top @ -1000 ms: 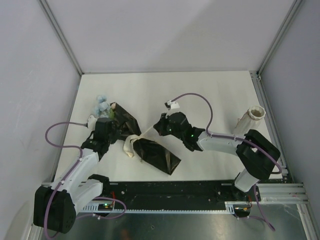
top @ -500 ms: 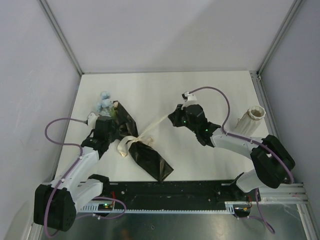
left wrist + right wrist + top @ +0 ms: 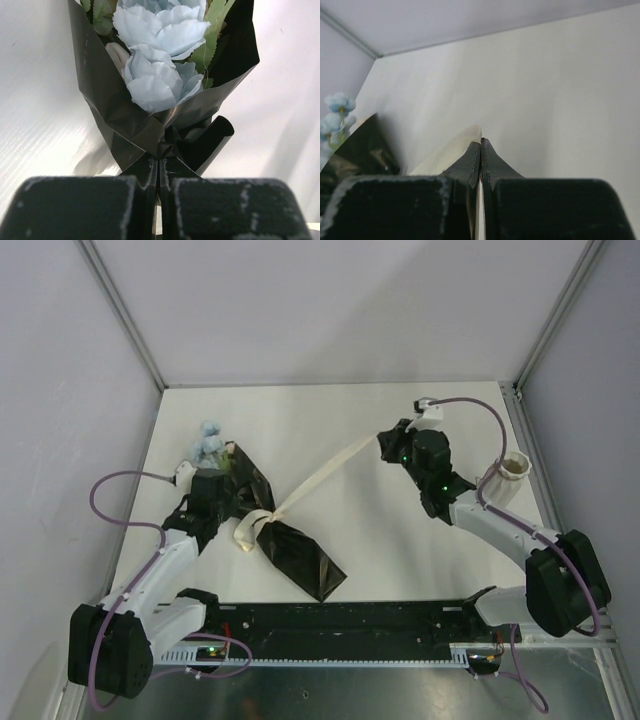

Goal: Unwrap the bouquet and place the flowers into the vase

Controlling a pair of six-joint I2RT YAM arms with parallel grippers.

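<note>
The bouquet (image 3: pixel 285 540) lies on the left of the table (image 3: pixel 330 410), the left gripper (image 3: pixel 224 504) pinched shut on its black paper (image 3: pixel 117 120), while the right gripper (image 3: pixel 386 441) clamps its cream ribbon (image 3: pixel 322 476), stretched taut, near the vase (image 3: pixel 503 481).

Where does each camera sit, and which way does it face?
Top external: above and behind, looking down on the left arm, right arm, the bouquet, the vase and the table.
Left wrist: low, facing the blue flowers; left gripper shut on the bouquet.
Right wrist: low, facing across the table; right gripper shut on the cream ribbon.
Shared: all three show the blue flowers.
</note>
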